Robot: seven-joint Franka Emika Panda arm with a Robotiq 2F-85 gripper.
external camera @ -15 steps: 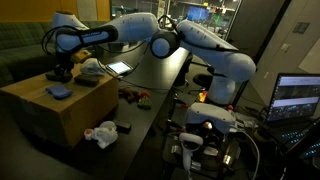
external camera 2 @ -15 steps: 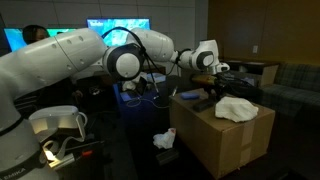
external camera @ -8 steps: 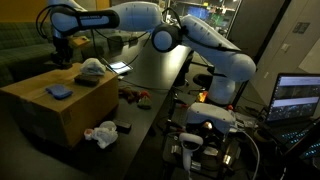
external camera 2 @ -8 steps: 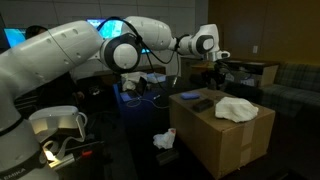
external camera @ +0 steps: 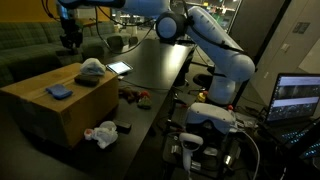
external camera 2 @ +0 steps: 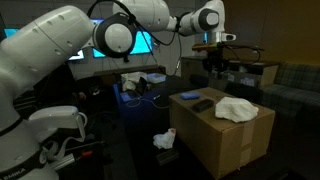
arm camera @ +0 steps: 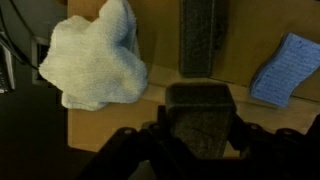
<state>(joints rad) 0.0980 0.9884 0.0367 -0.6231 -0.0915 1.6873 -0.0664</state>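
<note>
A dark block [arm camera: 200, 110] was held clamped in the end effector [arm camera: 195, 132] above the cardboard box [arm camera: 100, 120]; with slack grip, it could be dropped.

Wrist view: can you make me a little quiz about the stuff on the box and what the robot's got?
1. True or false: the white cloth lies on the cardboard box.
2. In the wrist view, what lies to the right of the dark strip?
A) a blue cloth
B) a red cup
C) a banana
3. Fill in the word: the gripper has a dark grey ____ between its fingers.

Key
1. True.
2. A.
3. Block: it is a dark grey block, held up above the box.
</note>
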